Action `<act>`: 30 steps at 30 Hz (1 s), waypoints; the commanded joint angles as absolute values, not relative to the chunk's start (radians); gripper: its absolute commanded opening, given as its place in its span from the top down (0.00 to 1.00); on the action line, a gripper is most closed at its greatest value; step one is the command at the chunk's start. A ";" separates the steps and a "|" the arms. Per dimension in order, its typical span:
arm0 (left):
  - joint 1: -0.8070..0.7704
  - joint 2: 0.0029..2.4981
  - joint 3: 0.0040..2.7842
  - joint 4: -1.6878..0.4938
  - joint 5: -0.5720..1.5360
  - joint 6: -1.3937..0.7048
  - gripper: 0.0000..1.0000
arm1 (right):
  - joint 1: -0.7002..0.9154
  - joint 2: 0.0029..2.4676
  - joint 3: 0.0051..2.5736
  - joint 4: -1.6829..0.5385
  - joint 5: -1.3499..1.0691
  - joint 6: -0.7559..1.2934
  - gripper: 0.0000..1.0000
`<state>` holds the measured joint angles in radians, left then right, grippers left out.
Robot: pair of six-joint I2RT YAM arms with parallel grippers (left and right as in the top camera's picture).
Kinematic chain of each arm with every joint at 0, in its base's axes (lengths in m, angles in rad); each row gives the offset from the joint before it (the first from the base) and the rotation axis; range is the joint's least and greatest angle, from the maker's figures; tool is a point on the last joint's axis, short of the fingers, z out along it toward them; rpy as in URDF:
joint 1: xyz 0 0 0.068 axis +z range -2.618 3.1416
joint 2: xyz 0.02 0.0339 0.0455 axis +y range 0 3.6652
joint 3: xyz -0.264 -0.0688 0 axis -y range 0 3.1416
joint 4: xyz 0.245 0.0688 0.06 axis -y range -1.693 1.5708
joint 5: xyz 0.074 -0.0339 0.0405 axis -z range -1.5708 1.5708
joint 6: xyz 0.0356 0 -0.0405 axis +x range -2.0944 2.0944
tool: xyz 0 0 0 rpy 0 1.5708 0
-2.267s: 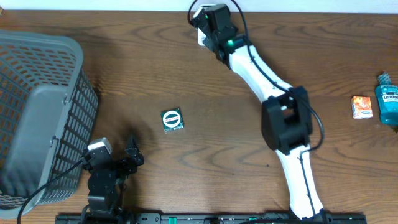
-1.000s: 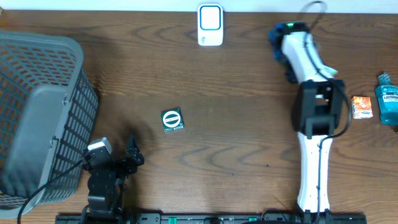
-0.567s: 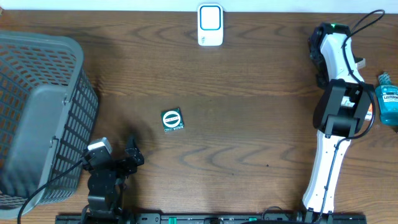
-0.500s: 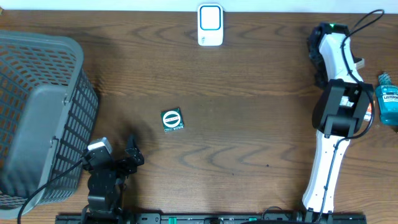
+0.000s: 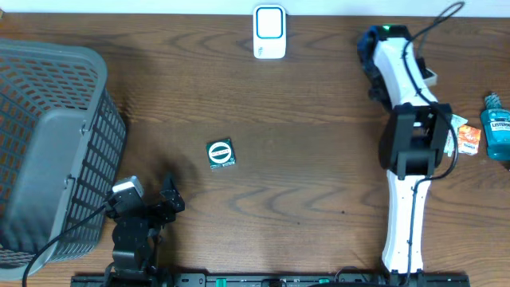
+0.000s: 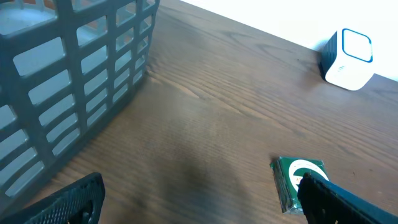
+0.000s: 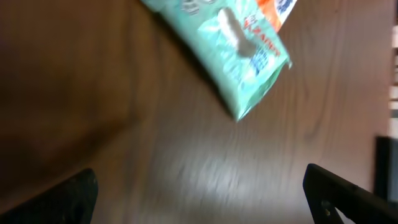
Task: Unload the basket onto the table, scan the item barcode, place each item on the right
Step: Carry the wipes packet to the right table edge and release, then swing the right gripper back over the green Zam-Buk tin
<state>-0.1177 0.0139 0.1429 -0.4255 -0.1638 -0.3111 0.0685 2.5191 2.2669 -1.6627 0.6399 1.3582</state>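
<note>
The left arm is seen folded low at the near-left edge of the wooden surface. The left claw is spread wide with nothing between its fingers and is aimed across the surface toward the far side. The right arm is stretched from the near edge to the far right of the surface. The right claw is turned downward, and its two dark fingers are set wide apart over bare wood. Nothing is held by it.

A small square green packet with a white round emblem is laid flat near the middle of the surface. In the left wrist view it lies just beyond the claw's right finger. A white barcode scanner with a blue-edged window is stood at the far edge, well apart from the packet. A pale teal pouch with orange print is shown blurred in the right wrist view, just let go ahead of the open claw.

One grey plastic basket is placed at the left. One blue mouthwash bottle and one small orange box are set at the right edge, the box clear of the arm. Two arms, one scanner, one packet and one pouch are counted.
</note>
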 commanded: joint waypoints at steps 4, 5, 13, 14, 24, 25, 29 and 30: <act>-0.112 0.010 0.128 -0.445 -0.176 -0.309 0.02 | 0.211 2.343 2.276 -1.557 0.535 1.221 0.01; -0.112 0.010 0.128 -0.445 -0.176 -0.309 0.02 | 0.244 2.330 2.276 -1.510 0.503 1.090 0.01; -0.112 0.010 0.128 -0.445 -0.176 -0.309 0.02 | 0.482 2.324 2.276 -1.204 0.021 0.225 0.01; -0.112 0.010 0.128 -0.445 -0.176 -0.309 0.02 | 0.506 2.328 2.276 -1.205 0.017 0.245 0.01; -0.112 0.010 0.128 -0.445 -0.176 -0.309 0.02 | 0.725 2.354 2.238 -1.197 -0.115 0.292 0.01; -0.112 0.010 0.128 -0.445 -0.176 -0.309 0.02 | 0.742 2.355 2.226 -1.180 -0.119 0.295 0.01; -0.112 0.010 0.128 -0.445 -0.176 -0.309 0.02 | 0.802 2.359 2.121 -1.070 -0.110 0.302 0.01; -0.112 0.010 0.128 -0.445 -0.176 -0.309 0.02 | 0.808 2.359 2.104 -1.054 -0.110 0.303 0.01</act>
